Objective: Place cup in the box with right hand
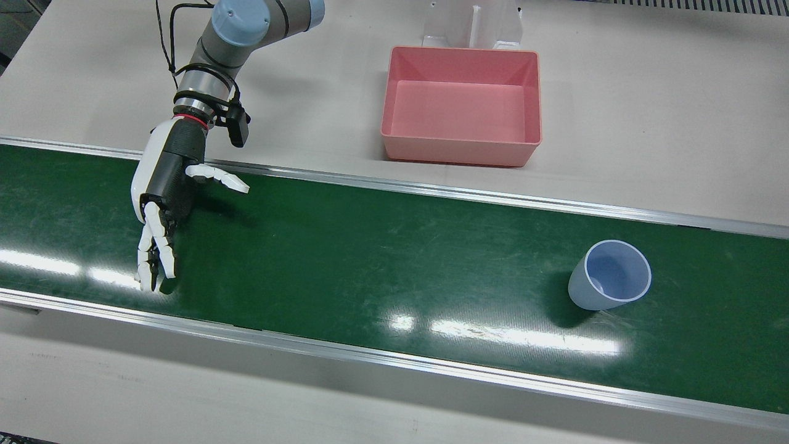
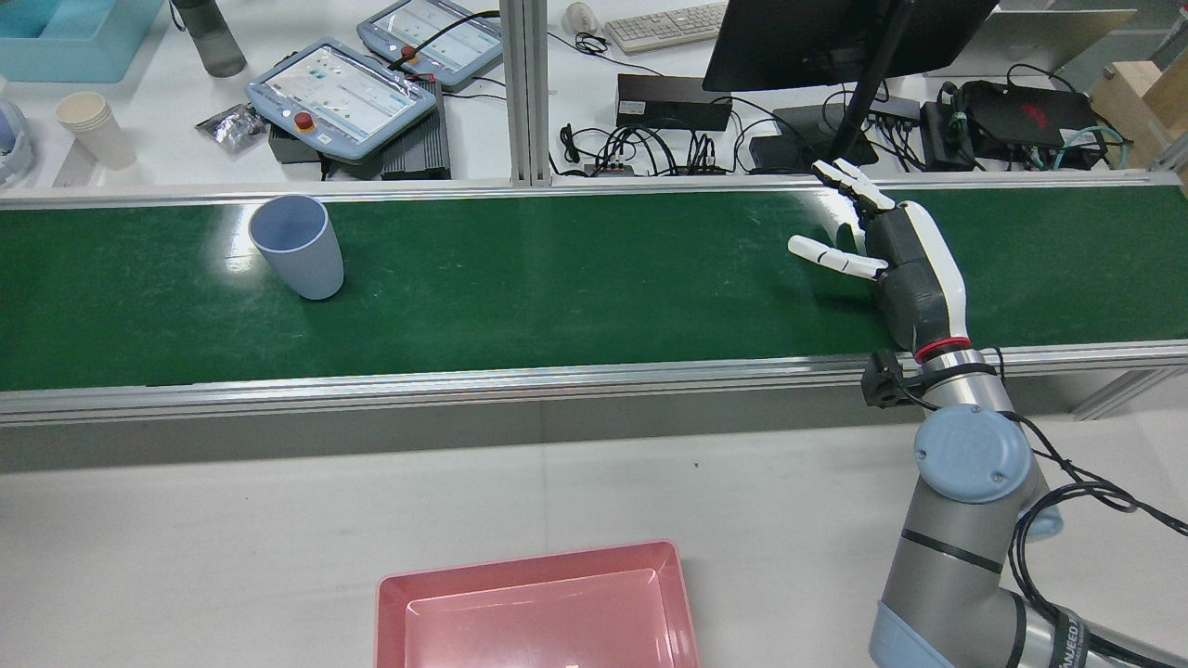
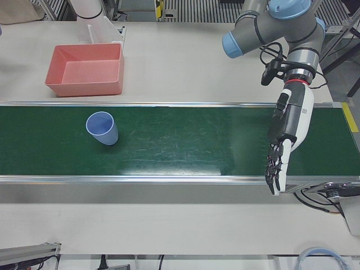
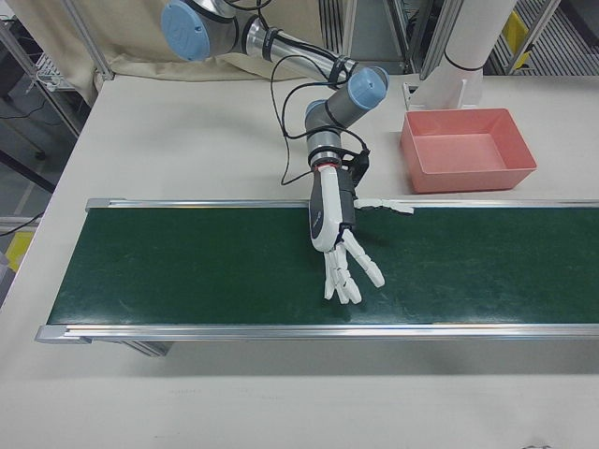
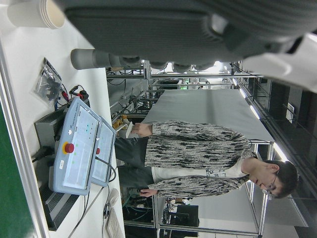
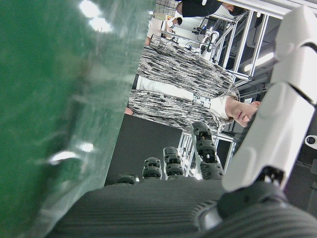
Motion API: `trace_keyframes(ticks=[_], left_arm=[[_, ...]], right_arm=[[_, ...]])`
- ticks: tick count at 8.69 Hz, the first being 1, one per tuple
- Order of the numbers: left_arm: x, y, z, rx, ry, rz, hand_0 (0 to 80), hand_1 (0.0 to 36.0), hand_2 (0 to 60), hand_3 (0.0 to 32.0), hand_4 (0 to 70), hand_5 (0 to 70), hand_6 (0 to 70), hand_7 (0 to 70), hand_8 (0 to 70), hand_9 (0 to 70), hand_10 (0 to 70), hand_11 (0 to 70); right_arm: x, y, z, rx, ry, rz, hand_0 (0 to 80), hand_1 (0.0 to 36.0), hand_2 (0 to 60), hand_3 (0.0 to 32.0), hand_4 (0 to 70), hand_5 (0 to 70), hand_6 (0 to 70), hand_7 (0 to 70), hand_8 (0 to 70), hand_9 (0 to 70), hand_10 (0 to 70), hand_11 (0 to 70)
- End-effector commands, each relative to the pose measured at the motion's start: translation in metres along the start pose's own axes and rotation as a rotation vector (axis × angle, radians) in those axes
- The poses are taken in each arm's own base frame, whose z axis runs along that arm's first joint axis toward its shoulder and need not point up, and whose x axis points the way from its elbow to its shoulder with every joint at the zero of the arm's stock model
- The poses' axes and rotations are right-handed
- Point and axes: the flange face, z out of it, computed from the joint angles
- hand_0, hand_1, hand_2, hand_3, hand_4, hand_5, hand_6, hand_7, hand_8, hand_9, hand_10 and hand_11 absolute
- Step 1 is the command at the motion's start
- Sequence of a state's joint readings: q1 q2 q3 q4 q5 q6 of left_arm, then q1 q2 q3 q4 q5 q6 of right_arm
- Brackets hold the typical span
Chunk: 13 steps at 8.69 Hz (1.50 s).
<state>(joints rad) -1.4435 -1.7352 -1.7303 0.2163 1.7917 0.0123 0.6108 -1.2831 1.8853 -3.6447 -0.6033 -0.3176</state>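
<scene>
Far down the green belt [image 2: 575, 278] from my right hand [image 2: 905, 260], toward the robot's left end, the cup [image 2: 299, 246] stands upright with its mouth open to the ceiling. The right hand hovers low over the belt, holding nothing, fingers [image 1: 154, 259] spread and stretched across the belt. The two are well apart, so I judge my reach must run sideways along the belt. The pink box [image 1: 462, 105] sits off the belt on the table, on the robot's side, between hand and cup. The left hand shows only in its own camera [image 5: 198, 29]; I cannot tell its pose.
</scene>
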Motion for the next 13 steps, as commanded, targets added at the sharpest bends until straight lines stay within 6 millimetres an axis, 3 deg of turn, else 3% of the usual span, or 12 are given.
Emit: trace_keyframes(ticks=[1,3,5,6,13], left_arm=[[0.0,-0.0001,-0.0001,0.0,0.0,0.0,0.0,0.0,0.0,0.0,0.0,0.0,0.0,0.0,0.0,0.0,0.0,0.0],[0.0001,0.0006,0.0005,-0.001,0.0,0.0,0.0,0.0,0.0,0.0,0.0,0.0,0.0,0.0,0.0,0.0,0.0,0.0],[0.0001,0.0006,0.0005,-0.001,0.0,0.0,0.0,0.0,0.0,0.0,0.0,0.0,0.0,0.0,0.0,0.0,0.0,0.0],[0.0001,0.0006,0.0005,-0.001,0.0,0.0,0.0,0.0,0.0,0.0,0.0,0.0,0.0,0.0,0.0,0.0,0.0,0.0],[0.0,-0.0001,-0.0001,0.0,0.0,0.0,0.0,0.0,0.0,0.0,0.0,0.0,0.0,0.0,0.0,0.0,0.0,0.0]], right_arm=[[0.0004,0.0079,0.0001,-0.016,0.02,0.013,46.0,14.1,14.2,0.0,6.0,3.6,4.8,17.0,3.7,7.7,0.0,0.0],[0.0013,0.0088,-0.0001,-0.021,0.033,0.012,45.0,12.4,12.0,0.0,7.0,3.0,4.3,17.1,3.6,7.6,0.0,0.0],[0.0001,0.0116,-0.0005,-0.026,0.035,0.018,47.6,15.0,7.2,0.0,4.6,4.1,3.8,17.2,3.9,7.6,0.0,0.0],[0.0,0.0115,-0.0006,-0.025,0.035,0.017,48.8,16.7,7.2,0.0,4.7,4.6,3.9,17.4,4.1,7.8,0.0,0.0],[0.0004,0.0146,-0.0006,-0.03,0.035,0.021,48.5,16.4,8.2,0.0,6.3,4.3,4.0,18.2,4.1,8.1,0.0,0.0]])
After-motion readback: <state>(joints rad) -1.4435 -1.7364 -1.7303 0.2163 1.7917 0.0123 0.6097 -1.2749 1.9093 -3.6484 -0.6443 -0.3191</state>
